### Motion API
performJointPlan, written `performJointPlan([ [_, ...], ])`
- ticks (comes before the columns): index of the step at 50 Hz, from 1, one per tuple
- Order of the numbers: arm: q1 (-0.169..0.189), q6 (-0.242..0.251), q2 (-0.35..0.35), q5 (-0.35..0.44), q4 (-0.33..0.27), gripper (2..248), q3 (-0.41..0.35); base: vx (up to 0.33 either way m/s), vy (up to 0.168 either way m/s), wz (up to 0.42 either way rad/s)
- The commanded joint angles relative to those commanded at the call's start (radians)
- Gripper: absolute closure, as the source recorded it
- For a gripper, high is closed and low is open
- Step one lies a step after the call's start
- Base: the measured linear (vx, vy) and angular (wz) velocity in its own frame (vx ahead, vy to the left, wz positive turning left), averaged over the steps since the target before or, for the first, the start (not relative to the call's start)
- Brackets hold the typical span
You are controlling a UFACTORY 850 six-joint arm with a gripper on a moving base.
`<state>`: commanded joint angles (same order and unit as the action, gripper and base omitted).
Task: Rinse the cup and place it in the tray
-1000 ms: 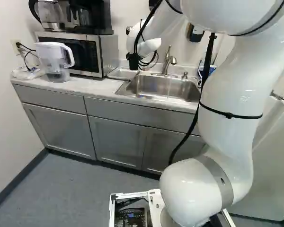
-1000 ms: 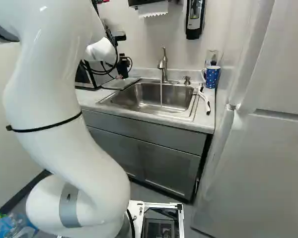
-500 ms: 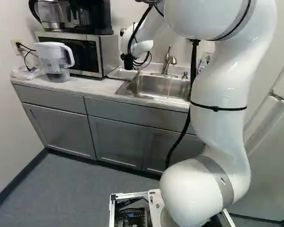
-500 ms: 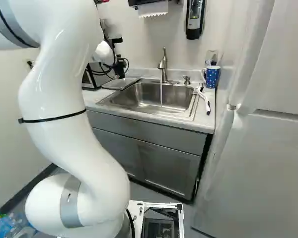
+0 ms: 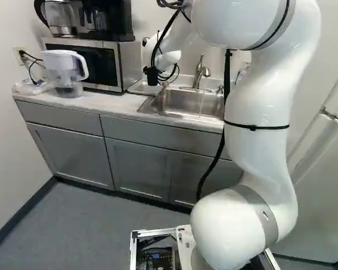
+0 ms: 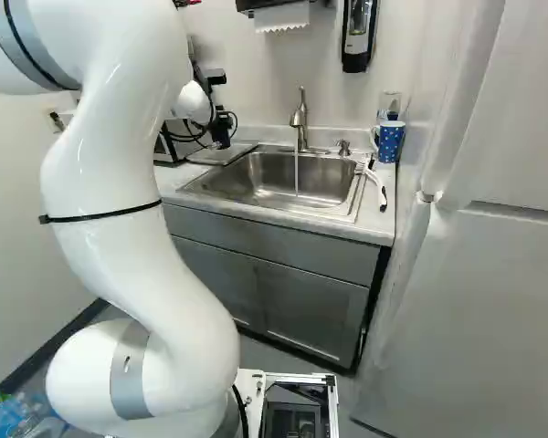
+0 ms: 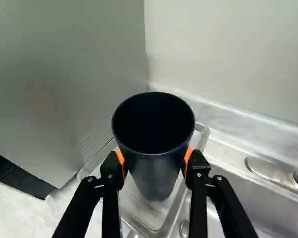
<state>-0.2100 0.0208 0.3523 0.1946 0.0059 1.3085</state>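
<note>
Above the metal tray (image 7: 141, 210) beside the sink (image 7: 248, 203), clasped firmly by the gripper (image 6: 221, 130), with an orange pad (image 7: 120, 157) pressed to each side of the dark cup (image 7: 156, 171). Seen from the wrist as near-black navy, smooth and plain, round at the mouth, narrowing toward the base, with a faint sheen along the rim and a shadowed inside facing the camera. Impossible to tell from here: touching the tray or held just over it.

With twelve o'clock straight ahead of the gripper, bounded at ten by the grey side of the microwave (image 7: 64, 89) and at one by the pale wall (image 7: 228, 49). Tighter toward the microwave, near the tray's rounded edge; roomier toward four, over the open basin, past the foot of the faucet (image 7: 273, 169) at three.

In the right base view, pictured pouring from the faucet toward three o'clock: a thin stream of water (image 6: 297, 173). Beyond it, set near the wall: a spotted blue mug (image 6: 390, 141).
</note>
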Motion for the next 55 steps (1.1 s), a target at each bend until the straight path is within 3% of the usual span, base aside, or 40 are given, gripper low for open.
performJointPlan([
  [35,0.0,0.0,0.049,0.078,0.06,126,-0.017,0.0,0.0,0.0],
  [55,0.0,0.0,0.062,0.08,0.063,126,-0.021,0.0,0.0,0.0],
])
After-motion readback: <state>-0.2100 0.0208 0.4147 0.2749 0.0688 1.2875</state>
